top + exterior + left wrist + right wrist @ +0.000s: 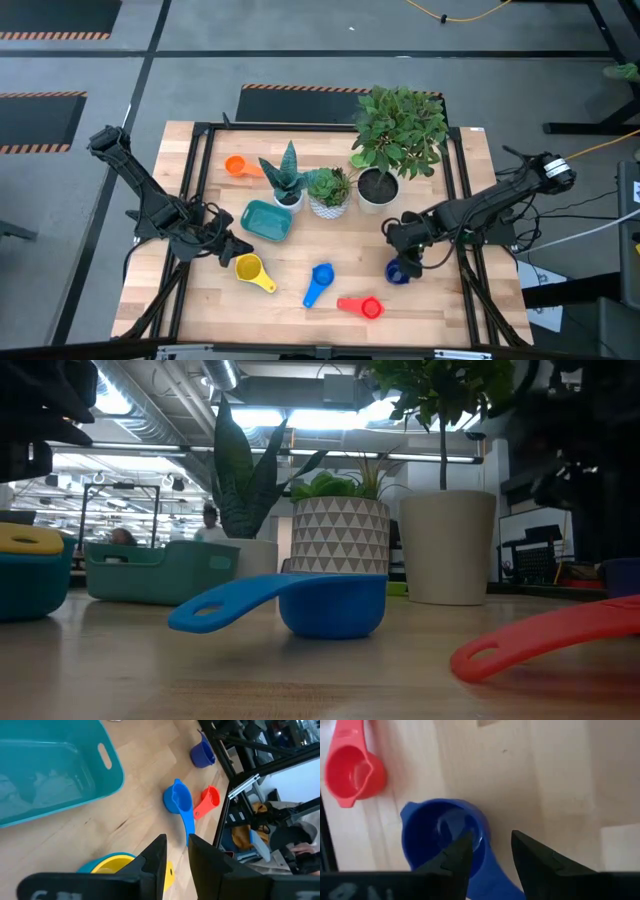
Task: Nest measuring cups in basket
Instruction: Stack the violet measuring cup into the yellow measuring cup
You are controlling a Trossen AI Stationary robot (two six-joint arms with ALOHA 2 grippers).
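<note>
I see the basket [267, 220] left of centre in the high view, on the bench [300, 300], just left of the plant pots. It looks empty from the left wrist view.

Left pincer [237, 248] is raised at the basket's lower-left corner, right by the yellow cup [250, 268]. The wrist view shows its fingers [155, 857] only a narrow gap apart with nothing between them. The yellow cup is nested in a light blue one [90, 866] just below them.

Right pincer [403, 255] is at the right of the high view, over the navy cup [398, 271]. In its wrist view the fingers [460, 852] stand apart: one finger is over the cup's bowl and the other is outside the rim. I can't tell if they touch it, and it's not clamped.

Other cups on the bench:
- The blue cup [319, 280] is at lower centre, handle pointing down-left.
- The red cup [365, 307] is to its lower right, well apart from it.
- The orange cup [237, 166] is at upper left, above the basket beside the spiky plant [285, 175].

No cup is in the basket yet. Three plants stand in a row above centre, and the tallest [395, 135] is on the right.
</note>
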